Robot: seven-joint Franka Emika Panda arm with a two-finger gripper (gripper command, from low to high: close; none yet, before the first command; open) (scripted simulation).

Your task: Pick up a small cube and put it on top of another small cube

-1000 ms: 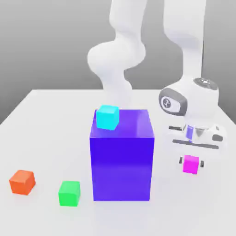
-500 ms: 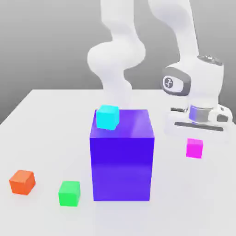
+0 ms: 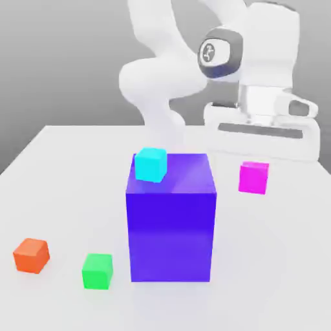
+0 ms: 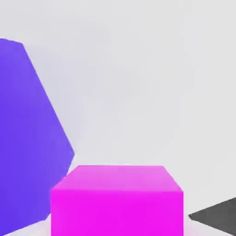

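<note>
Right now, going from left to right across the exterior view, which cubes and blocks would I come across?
The orange-red cube, the green cube, the blue-violet block, then the magenta cube. The cyan cube sits on top of the block, so I leave it out of the order.

A round logo, its lettering too small to read, marks the arm's dark-ringed joint (image 3: 216, 53).

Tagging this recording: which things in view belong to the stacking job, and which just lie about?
In the job:
- pink cube, up under the pincer
- one more small cube as base; which one, I can't tell

Lying about:
- blue block, under the cyan cube
</note>
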